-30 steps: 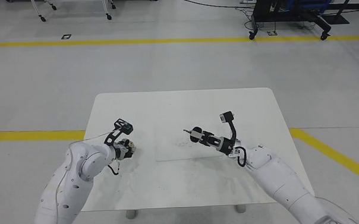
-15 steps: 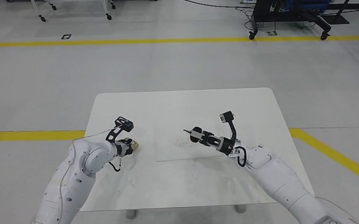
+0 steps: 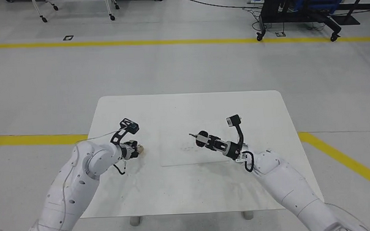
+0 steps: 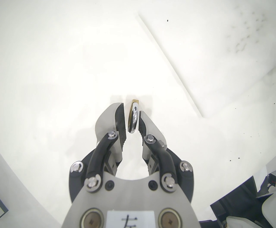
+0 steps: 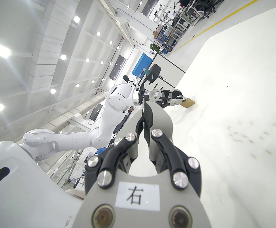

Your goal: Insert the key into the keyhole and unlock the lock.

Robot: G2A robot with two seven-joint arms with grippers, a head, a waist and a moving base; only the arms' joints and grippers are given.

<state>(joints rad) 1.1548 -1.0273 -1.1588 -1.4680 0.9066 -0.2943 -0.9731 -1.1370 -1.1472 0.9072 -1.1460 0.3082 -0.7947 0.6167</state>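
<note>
A brass padlock [image 3: 139, 150] with a silver shackle is at the left part of the white table [image 3: 234, 107]. My left gripper [image 3: 132, 150] is slightly open around its shackle. In the left wrist view the padlock [image 4: 133, 114] stands edge-on between the pads [image 4: 120, 123]. The right wrist view shows the padlock [image 5: 188, 102] tilted, its brass body touching the table, with the left gripper [image 5: 177, 97] on it. My right gripper [image 3: 201, 138] hovers near the table's middle, shut on the key [image 3: 191, 136], whose thin tip points toward the padlock. Its fingers [image 5: 151, 121] are pressed together.
A thin white sheet [image 3: 192, 155] lies on the table's middle, its edge [image 4: 172, 71] running close beside the padlock. Dark scuff marks [image 5: 243, 136] dot the sheet under the right arm. Several hands' widths of bare table separate the two grippers.
The left arm has shifted slightly toward the table's middle and the brass padlock now shows past its fingertips. The right arm with the key has not moved.
</note>
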